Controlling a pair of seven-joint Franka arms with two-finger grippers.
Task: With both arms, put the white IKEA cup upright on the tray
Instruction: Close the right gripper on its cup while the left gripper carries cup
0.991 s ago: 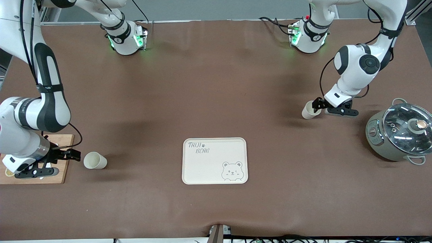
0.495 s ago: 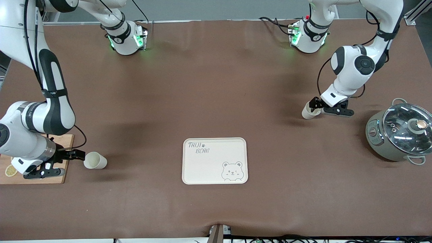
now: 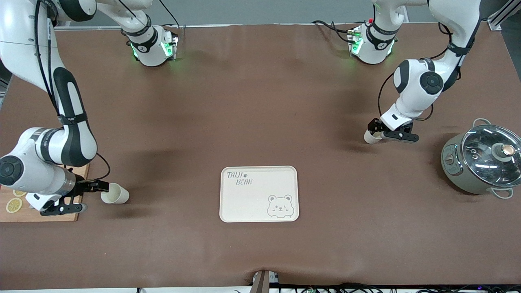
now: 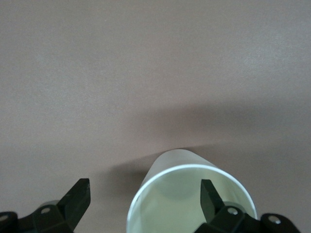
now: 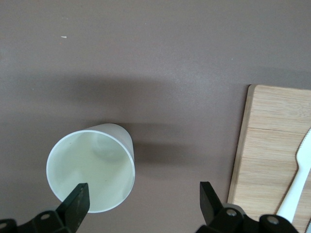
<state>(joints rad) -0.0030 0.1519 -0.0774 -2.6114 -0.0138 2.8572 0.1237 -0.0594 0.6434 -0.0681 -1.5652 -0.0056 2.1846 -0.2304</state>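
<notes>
Two white cups stand with their mouths up. One cup [image 3: 115, 194] is beside the cutting board at the right arm's end; in the right wrist view [image 5: 90, 170] one finger overlaps its rim. My right gripper [image 3: 99, 187] [image 5: 143, 201] is open and just over that cup's edge. The other cup [image 3: 370, 136] [image 4: 189, 194] is at the left arm's end. My left gripper [image 3: 375, 126] [image 4: 145, 194] is open, low over it, with one finger inside the mouth and one outside. The cream tray [image 3: 259, 194] with the bear drawing lies bare between the two cups, nearer the front camera.
A wooden cutting board [image 3: 44, 211] [image 5: 272, 155] with lemon slices [image 3: 12, 203] and a white plastic utensil [image 5: 297, 179] lies at the right arm's end. A grey pot with a glass lid [image 3: 482, 158] stands at the left arm's end.
My right gripper has moved down and a little toward the cup's rim. My left gripper has come down a little over its cup. Neither cup has moved.
</notes>
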